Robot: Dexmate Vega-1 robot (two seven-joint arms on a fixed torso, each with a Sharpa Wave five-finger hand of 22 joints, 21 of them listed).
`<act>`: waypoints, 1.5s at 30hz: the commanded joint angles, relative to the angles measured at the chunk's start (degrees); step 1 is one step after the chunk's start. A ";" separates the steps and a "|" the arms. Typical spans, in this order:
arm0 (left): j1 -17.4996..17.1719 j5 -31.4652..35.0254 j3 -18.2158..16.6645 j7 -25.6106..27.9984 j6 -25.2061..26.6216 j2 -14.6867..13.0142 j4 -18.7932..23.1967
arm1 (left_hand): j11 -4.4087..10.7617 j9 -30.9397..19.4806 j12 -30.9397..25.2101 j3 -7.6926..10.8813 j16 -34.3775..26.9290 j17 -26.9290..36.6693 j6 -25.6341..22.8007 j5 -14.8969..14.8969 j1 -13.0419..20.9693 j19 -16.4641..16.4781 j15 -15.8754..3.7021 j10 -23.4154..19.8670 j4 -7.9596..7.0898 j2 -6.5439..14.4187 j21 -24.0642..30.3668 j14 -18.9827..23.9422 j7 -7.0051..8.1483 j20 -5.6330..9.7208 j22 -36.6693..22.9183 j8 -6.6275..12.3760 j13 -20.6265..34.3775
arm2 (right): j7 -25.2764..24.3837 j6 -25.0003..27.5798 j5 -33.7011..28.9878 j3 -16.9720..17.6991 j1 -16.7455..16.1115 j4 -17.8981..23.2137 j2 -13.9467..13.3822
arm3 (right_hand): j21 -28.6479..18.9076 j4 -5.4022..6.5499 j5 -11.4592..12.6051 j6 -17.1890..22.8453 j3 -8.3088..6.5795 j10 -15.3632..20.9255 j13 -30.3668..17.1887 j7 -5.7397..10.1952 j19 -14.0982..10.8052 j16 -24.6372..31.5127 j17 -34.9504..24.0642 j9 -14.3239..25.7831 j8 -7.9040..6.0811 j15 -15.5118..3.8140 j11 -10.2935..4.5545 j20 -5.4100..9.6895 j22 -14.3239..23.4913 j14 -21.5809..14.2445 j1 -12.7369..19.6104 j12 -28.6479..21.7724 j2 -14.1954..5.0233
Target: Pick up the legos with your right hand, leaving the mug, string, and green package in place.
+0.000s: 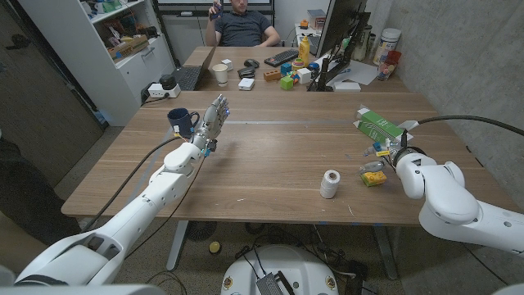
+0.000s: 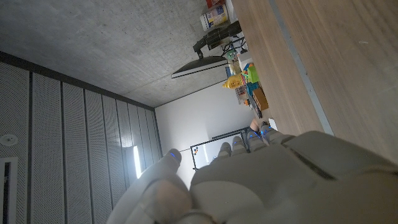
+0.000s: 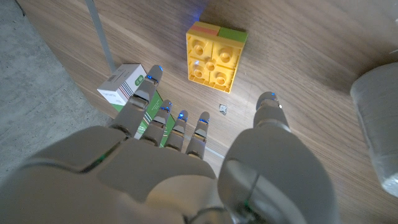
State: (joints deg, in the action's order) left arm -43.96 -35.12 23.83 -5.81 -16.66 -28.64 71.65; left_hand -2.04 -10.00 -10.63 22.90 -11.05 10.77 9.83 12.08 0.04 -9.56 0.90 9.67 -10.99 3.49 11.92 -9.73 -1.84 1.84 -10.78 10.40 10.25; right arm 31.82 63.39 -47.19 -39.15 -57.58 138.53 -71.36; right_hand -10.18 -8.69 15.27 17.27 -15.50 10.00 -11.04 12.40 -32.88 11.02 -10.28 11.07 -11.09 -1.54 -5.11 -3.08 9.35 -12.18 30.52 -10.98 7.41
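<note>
The legos (image 1: 373, 176) are a small yellow block with red and green pieces (image 3: 212, 56), lying on the wooden table (image 1: 270, 156) at the right. My right hand (image 1: 384, 153) hovers just above them, fingers (image 3: 180, 127) spread and thumb apart, holding nothing. The green package (image 1: 377, 127) lies just beyond the hand, its white end (image 3: 124, 86) next to my fingers. The white spool of string (image 1: 330, 183) stands left of the legos (image 3: 380, 124). The dark blue mug (image 1: 182, 120) stands at the table's left, and my left hand (image 1: 214, 123) is raised beside it, fingers straight and empty (image 2: 261, 180).
A second desk (image 1: 246, 57) behind the table carries a keyboard, a white cup, coloured blocks and a monitor (image 1: 340, 33); a person sits behind it. A white shelf (image 1: 123, 49) stands at the far left. A black cable (image 1: 467, 121) runs over the table's right side.
</note>
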 commanded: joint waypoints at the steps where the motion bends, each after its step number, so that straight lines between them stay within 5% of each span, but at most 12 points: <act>1: 0.39 -0.18 0.00 -0.43 -0.04 0.08 -0.62 | 0.14 -0.09 -0.41 -0.30 -0.51 0.10 2.65 0.39 -0.26 -7.39 0.17 9.35 -0.09 6.53 0.49 -14.21 -0.30 0.74 -0.33 0.03 0.24 | 3.48 1.73 -2.25 -3.26 1.98 -0.87 1.40 | -0.03 0.04 0.51 -0.28 0.38 -0.20 -0.35 0.21 0.26 -0.02 -0.15 0.18 0.21 0.57 -0.04 -0.31 0.04 -0.33 0.28 -0.05 0.35; 34: -0.02 0.17 -0.07 0.22 0.00 -0.24 0.41 | 0.12 -0.08 -0.43 -0.53 -0.56 0.09 2.64 0.47 -0.24 -7.33 0.20 9.29 -0.08 6.56 0.52 -14.06 -0.26 0.67 -0.33 0.06 0.24 | 7.67 -0.69 -0.14 -4.91 5.02 -3.35 2.31 | -0.34 1.47 1.51 -0.82 1.88 -3.26 -0.41 0.24 -0.16 0.22 -0.53 0.24 0.13 2.62 0.01 -2.36 0.04 0.06 0.72 0.31 -1.16; 39: -0.13 0.10 -0.06 0.25 0.11 -0.24 0.49 | 0.11 -0.08 -0.45 -0.56 -0.57 0.09 2.54 0.48 -0.22 -7.24 0.21 9.21 -0.07 6.57 0.55 -14.00 -0.27 0.67 -0.32 0.09 0.24 | 8.35 -0.64 -0.23 -5.17 5.46 -3.58 2.54 | -0.96 1.59 1.74 -0.90 2.17 -2.31 -0.40 0.25 -2.29 0.70 -0.51 0.25 0.07 2.63 0.44 -2.96 0.05 -1.23 1.16 -0.27 -1.63; 45: -0.27 0.18 -0.12 0.38 -0.05 -0.32 0.70 | 0.15 -0.08 -0.43 -0.59 -0.55 0.09 2.55 0.50 -0.22 -7.29 0.26 9.26 -0.07 6.57 0.53 -14.05 -0.19 0.70 -0.32 0.08 0.23 | 8.08 -0.93 -0.32 -5.16 5.46 -3.61 2.48 | -1.53 1.47 2.14 1.02 2.36 -0.37 -0.37 0.24 -5.79 1.17 -0.44 0.29 -0.61 2.28 0.47 -1.43 0.05 -3.24 2.72 -0.99 -2.68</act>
State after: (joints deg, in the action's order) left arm -43.97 -35.04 23.84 -5.67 -16.76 -28.82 71.97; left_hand -2.04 -10.00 -10.63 22.42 -11.05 10.65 9.83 12.30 0.04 -9.55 0.90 9.67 -11.13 3.49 11.92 -9.73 -1.84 1.84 -10.78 10.36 10.25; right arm 39.44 62.91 -47.56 -44.05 -52.63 135.27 -69.01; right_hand -11.30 -7.02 16.98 17.27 -13.36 8.54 -11.33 12.70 -37.03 11.70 -10.54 11.06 -11.09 0.85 -4.63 -4.89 9.35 -14.12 32.48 -11.31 5.55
